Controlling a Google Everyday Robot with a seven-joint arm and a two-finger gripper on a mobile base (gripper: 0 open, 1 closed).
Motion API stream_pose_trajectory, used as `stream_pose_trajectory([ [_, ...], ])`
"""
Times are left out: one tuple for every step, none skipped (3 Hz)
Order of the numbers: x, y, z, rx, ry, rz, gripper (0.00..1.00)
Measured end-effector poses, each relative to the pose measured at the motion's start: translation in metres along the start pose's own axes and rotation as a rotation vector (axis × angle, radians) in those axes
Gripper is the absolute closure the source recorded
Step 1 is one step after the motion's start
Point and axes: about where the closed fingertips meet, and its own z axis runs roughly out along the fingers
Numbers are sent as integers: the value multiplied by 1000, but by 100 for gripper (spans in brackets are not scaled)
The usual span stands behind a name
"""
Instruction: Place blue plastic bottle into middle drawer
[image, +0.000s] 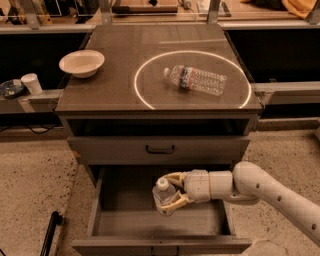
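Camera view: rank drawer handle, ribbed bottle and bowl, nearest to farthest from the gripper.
Gripper, inside the open middle drawer, holds the blue plastic bottle.
1. Black handle, just above.
2. Ribbed bottle, cabinet top, right of centre.
3. Bowl, top's far left.

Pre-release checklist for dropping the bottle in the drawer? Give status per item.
1. Grip: ok. The gripper is shut on the bottle, one finger on each side.
2. Middle drawer pulled open: ok.
3. Bottle within the drawer walls: ok, it is over the floor near the middle.
4. Height of the bottle above the drawer floor: cannot tell from this view.
5. Upper drawer shut and not touching the arm: ok.
6. Correct bottle held: ok. The ribbed bottle lies on the cabinet top, untouched.
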Motion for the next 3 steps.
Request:
stream_pose_trajectory([
  [0,-1,9,-33,-38,9,100],
  [20,-2,34,-35,-127,36,100],
  [62,12,61,-17,-109,84,100],
])
